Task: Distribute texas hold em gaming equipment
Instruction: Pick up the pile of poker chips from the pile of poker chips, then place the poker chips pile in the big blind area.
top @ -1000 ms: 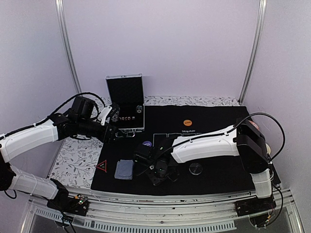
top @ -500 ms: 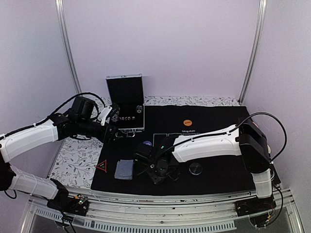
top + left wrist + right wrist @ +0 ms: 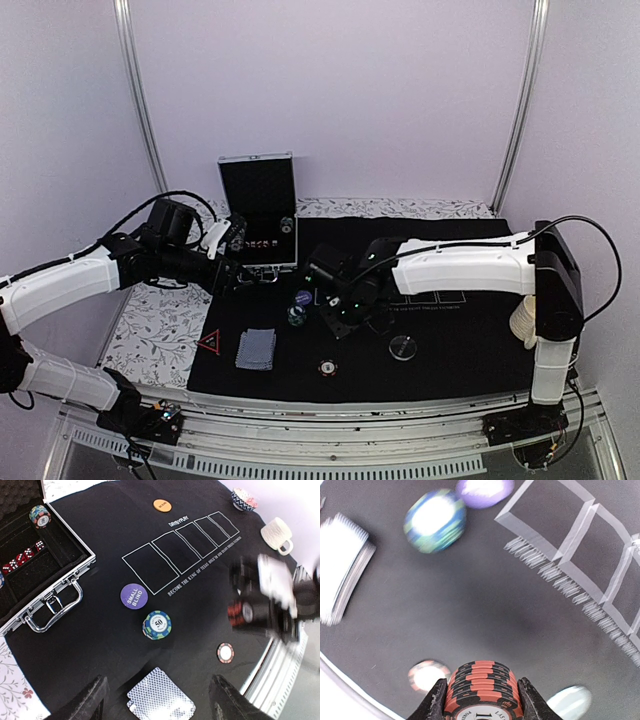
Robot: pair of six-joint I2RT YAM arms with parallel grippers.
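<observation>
Aloft, right gripper (image 3: 482,702) clamps red-black chips (image 3: 482,680); left gripper (image 3: 157,702) gapes, seemingly near mat (image 3: 90,645) edge

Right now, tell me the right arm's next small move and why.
Probably carry the red-black chip stack to a bare patch of the black mat and lower it: the right end effector grips it off the mat, and one single chip lies near the front edge.
</observation>
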